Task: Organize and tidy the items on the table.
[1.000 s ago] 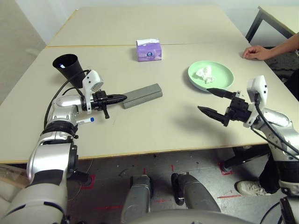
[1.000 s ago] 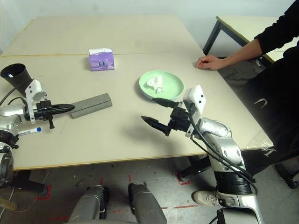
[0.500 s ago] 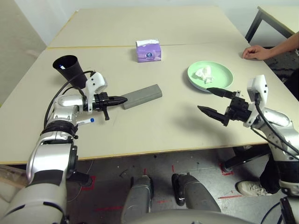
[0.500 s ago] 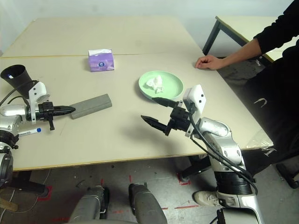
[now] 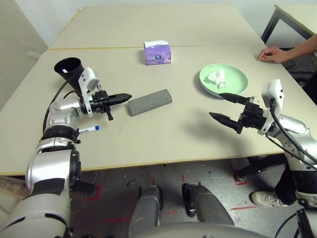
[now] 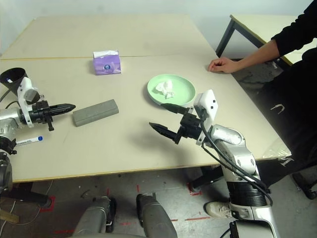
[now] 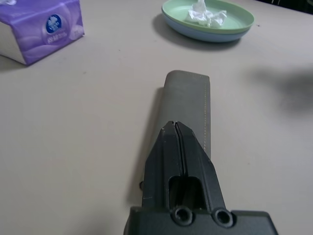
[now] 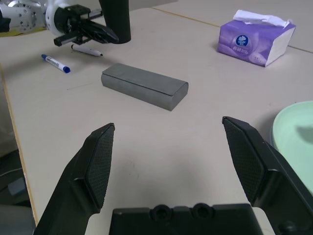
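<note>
My left gripper [image 5: 125, 96] was pressed together, empty, just short of the case [image 5: 150, 102]; blue marker [image 5: 88, 130] lay by my forearm. Tissue [image 5: 216, 77] sat in the green plate [image 5: 237, 79]. My right gripper [image 5: 224, 110] hung spread, empty. Risk: closed tips shove the case askew.

Purple tissue box [image 5: 158, 52] (upright), black cup [image 5: 71, 71] — person's hand [image 5: 270, 54].

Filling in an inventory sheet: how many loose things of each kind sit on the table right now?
Markers: 2
Glasses case: 1
Tissue box: 1
Plates, stacked: 2
Crumpled tissue: 1
Black cup: 1
Total: 8
</note>
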Controlling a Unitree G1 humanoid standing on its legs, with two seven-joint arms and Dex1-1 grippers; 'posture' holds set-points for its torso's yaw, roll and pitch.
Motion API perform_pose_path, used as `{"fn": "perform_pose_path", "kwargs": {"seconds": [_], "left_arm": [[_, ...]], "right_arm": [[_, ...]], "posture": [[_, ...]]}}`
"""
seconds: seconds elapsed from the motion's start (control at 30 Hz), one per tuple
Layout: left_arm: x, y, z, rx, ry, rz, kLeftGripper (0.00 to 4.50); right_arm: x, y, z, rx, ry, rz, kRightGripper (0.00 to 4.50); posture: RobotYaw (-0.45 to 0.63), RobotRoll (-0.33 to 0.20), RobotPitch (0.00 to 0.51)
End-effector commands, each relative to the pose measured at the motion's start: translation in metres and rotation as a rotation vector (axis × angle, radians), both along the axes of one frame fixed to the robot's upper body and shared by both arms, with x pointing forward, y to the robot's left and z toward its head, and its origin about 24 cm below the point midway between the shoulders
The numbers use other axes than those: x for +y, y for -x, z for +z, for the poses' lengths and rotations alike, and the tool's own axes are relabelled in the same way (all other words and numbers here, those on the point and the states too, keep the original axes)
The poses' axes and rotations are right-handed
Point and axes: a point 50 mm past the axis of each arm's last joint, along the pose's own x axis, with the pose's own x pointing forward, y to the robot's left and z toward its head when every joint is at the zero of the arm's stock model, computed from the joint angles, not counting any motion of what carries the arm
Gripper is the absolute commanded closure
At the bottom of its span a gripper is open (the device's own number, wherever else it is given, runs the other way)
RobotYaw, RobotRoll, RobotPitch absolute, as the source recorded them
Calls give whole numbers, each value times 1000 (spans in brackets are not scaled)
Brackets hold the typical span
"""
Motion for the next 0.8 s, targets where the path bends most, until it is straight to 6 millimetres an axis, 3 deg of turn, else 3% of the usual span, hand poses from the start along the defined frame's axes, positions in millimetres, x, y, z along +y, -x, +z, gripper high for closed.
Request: {"fn": "perform_pose_path", "kwargs": {"seconds": [0.03,0.5,0.73,0.8], "left_arm": [[7,7,-4,19,-3,3,4475],[62,44,0,57,-70,121,4475],[77,61,8,64,-120,108,4475],[80,68,11,82,-166,69,4092]], "right_arm": [[1,-1,-1,-3,4,17,0],[18,4,-10,19,34,223,0],[28,2,-12,34,46,309,0],[31,1,-10,32,33,316,0]], "posture": [[-104,0,134],[-48,0,135],[-5,0,137],[0,0,137]]}}
